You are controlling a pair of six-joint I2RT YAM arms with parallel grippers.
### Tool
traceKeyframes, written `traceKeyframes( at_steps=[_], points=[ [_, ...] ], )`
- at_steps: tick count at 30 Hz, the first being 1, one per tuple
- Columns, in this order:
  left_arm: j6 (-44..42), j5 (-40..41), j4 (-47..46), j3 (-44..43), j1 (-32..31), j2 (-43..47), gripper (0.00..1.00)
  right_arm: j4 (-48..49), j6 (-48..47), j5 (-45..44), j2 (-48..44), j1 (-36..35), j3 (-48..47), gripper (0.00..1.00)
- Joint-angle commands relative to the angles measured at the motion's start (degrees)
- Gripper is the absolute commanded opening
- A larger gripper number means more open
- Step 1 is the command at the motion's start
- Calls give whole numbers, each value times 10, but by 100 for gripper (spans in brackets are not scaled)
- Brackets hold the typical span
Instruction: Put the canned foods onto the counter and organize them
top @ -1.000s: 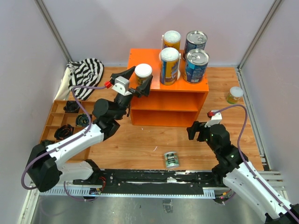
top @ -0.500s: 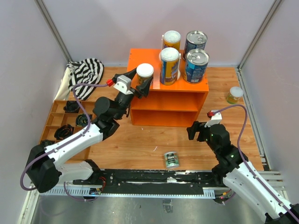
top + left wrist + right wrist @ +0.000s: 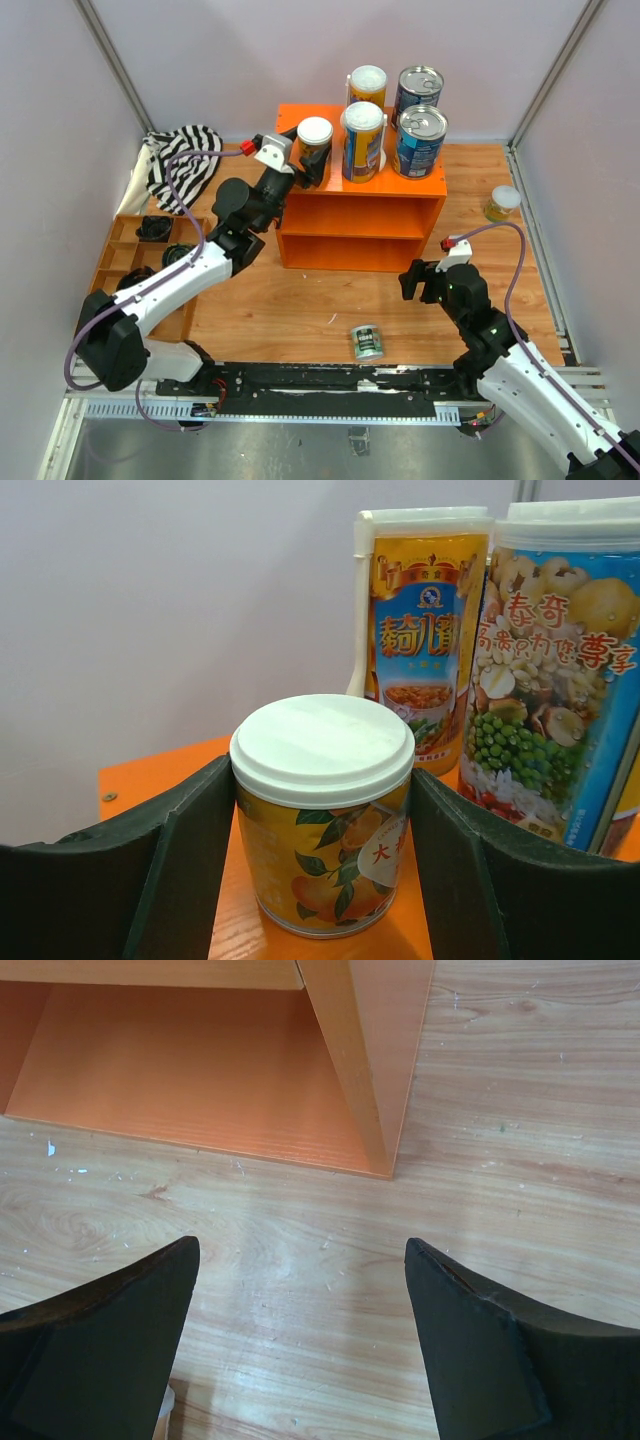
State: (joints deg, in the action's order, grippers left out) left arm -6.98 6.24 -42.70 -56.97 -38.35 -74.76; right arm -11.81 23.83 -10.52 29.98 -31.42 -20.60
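Five cans stand atop the orange surface [image 3: 298,113]. The fifth is the small white-lidded can [image 3: 322,850] at its left front corner, pinched below the lid between the fingers of the left end effector [image 3: 306,165]; whether its base rests fully there I cannot tell. Trouble looks likeliest at release: so near that corner's edge, a finger dragging on the body as it spreads could tip the can off the front. The nearest tall can [image 3: 362,140], just toward the surface's middle, could be knocked by a finger swinging wide. The right end effector [image 3: 300,1260] hangs spread and empty before the surface's right front corner, while a green can [image 3: 367,341] lies in front of the surface and a pale-lidded can [image 3: 503,203] stands to its right.
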Motion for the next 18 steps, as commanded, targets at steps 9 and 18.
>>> traceKeyframes(
  at_steps=[9,18],
  points=[
    [29,-44,52,-80,45,-57,63,25,-5,-6,7,-11,5,85],
    [46,-78,87,-125,75,-95,65,29,-5,-8,10,-11,9,85]
  ],
)
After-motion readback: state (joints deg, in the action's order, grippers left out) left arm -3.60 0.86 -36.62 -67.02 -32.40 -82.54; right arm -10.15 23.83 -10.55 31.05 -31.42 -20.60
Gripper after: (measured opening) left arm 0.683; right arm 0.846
